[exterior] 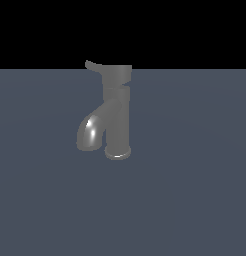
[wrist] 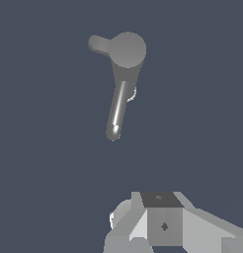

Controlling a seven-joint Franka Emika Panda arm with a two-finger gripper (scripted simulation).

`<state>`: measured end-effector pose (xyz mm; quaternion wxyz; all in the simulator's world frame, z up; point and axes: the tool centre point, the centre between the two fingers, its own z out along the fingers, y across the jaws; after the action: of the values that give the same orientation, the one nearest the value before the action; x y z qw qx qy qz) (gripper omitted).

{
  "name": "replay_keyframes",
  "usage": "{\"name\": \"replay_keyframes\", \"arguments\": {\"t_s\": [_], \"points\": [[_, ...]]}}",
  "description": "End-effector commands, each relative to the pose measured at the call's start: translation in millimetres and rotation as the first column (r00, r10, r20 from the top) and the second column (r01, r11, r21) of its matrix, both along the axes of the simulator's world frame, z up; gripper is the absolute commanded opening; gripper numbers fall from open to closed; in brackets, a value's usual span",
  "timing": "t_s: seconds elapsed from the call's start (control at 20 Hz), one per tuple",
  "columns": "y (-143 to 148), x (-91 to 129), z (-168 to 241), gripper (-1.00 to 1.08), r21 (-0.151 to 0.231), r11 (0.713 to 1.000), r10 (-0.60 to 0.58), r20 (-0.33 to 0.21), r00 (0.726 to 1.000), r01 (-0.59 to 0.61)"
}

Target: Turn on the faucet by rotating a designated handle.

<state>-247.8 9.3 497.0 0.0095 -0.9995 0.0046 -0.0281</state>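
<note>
The faucet (exterior: pixel 117 117) is stood upright; its handle (exterior: pixel 93 65) is pointed toward the exterior view's left. The gripper's (wrist: pixel 160 225) opening cannot be told.

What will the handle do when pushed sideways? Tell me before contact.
The handle looks thin, flat and metallic, so it is likely stiff. It joins the faucet's round top cap, so it probably swings around it rather than bends. Its smooth surface may let the tool slip.
</note>
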Motion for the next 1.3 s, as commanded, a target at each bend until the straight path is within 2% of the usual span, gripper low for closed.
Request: {"name": "replay_keyframes", "arguments": {"t_s": [0.0,0.45,0.85,1.25], "points": [[0,0,0,-1.00,0.000,1.000,0.000,0.000,1.000,0.000],[-16,6,-5,-1.00,0.009,0.999,-0.054,-0.016,0.998,0.054],[-15,10,-5,-1.00,0.009,0.997,-0.072,-0.017,0.997,0.072],[-13,26,-8,-1.00,0.012,0.987,-0.162,-0.022,0.987,0.162]]}}
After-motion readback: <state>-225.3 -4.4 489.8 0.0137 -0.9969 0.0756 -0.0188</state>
